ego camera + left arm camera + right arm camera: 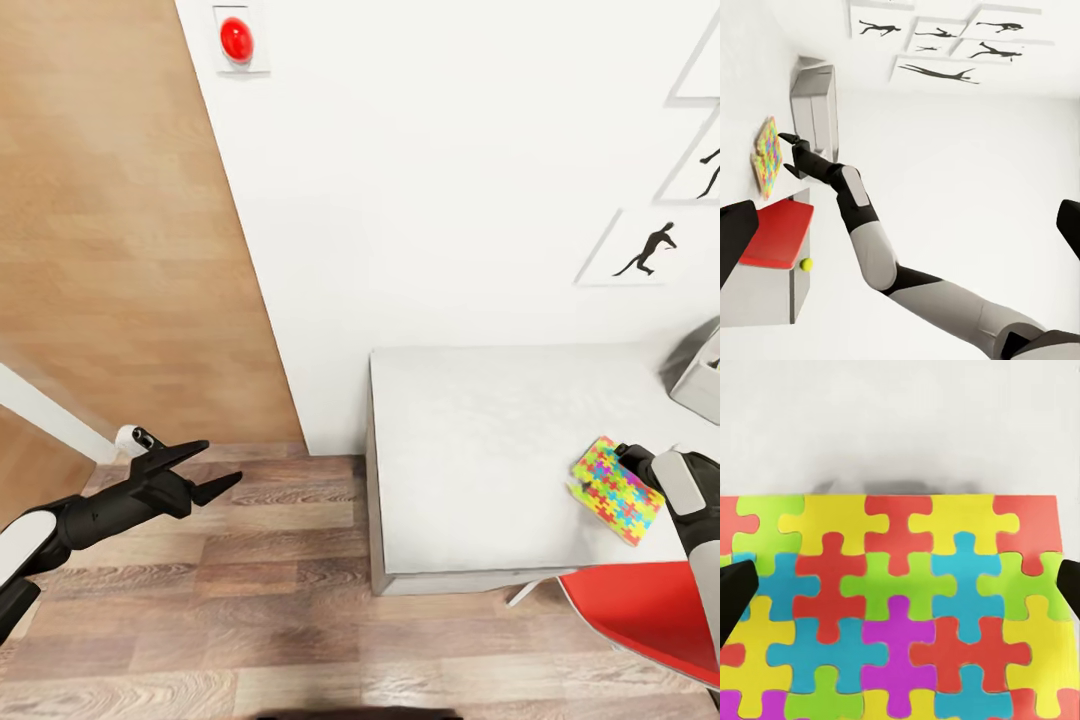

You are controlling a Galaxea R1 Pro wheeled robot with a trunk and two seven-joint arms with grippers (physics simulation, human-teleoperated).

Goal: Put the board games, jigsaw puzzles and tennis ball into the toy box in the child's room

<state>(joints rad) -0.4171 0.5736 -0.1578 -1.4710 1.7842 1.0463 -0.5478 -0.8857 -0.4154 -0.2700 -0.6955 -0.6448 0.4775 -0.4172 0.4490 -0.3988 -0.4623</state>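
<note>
White walls hung with ballplayer silhouettes (648, 250) back the pale bench (470, 450) where we work. Our right hand (628, 462) sits at the far corner of a puzzle (616, 490); its wrist view shows one dark finger (735, 592) at each side edge of the printed lid, and whether they press the box or merely flank it we cannot tell. The box looks lifted at one end, tilted above the bench, though we cannot be sure. We judge it a light, stiff cardboard carton with a glossy, somewhat slippery face, best gripped across its short width near the middle so it does not swing. Its long axis runs diagonally in the head view, from the hand down towards the red chair (650, 610) at the bench's front edge. A corner of the toy box (700, 380) shows beyond it, near the wall. Our left hand (205, 470) hangs well apart over the plank floor (200, 600), fingers spread and empty. From that wrist, a tennis ball (807, 264) shows by the red chair.
</note>
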